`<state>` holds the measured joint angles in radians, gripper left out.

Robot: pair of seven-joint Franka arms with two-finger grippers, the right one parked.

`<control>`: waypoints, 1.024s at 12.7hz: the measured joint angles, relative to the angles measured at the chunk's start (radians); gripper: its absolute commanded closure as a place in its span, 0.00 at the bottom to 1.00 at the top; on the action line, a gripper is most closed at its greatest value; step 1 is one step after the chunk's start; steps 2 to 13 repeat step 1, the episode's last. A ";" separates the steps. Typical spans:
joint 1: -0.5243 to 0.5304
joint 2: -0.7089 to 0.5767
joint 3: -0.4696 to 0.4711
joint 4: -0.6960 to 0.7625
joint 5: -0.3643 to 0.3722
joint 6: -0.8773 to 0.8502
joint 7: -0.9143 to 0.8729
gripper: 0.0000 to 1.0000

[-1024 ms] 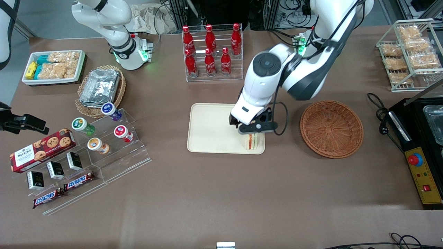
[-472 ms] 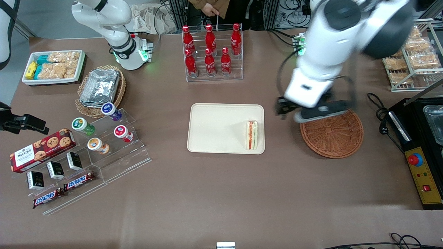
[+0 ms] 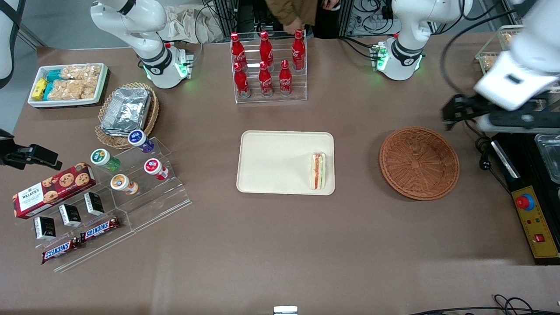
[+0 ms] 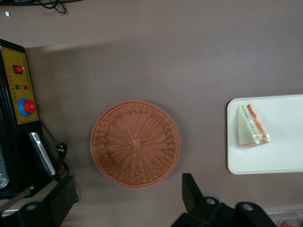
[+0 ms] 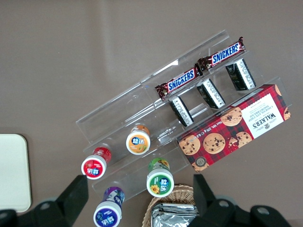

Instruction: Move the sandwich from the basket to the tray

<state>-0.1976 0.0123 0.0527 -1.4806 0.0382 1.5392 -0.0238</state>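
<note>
The sandwich [image 3: 318, 170] stands on its edge on the cream tray [image 3: 271, 162], at the tray's end nearest the basket; it also shows in the left wrist view [image 4: 252, 126] on the tray [image 4: 284, 156]. The reddish-brown wicker basket [image 3: 419, 162] holds nothing, as the left wrist view [image 4: 135, 143] also shows. My left gripper [image 3: 498, 114] is open and holds nothing. It hangs high above the table toward the working arm's end, past the basket and away from the tray [image 4: 125, 198].
A black control box with a red button [image 3: 531, 214] and a black cable [image 3: 481, 144] lie beside the basket toward the working arm's end. A wire rack of snack packets [image 3: 498, 83] stands near the gripper. A rack of cola bottles [image 3: 267, 65] stands farther from the camera than the tray.
The gripper let go of the sandwich on the tray, rose and swung over the basket toward the working arm's end. The sandwich stays on the tray.
</note>
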 measured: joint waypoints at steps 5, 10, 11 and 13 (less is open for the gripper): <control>0.023 -0.001 0.008 -0.007 -0.008 0.000 0.027 0.00; 0.023 -0.001 0.008 -0.007 -0.008 0.000 0.027 0.00; 0.023 -0.001 0.008 -0.007 -0.008 0.000 0.027 0.00; 0.023 -0.001 0.008 -0.007 -0.008 0.000 0.027 0.00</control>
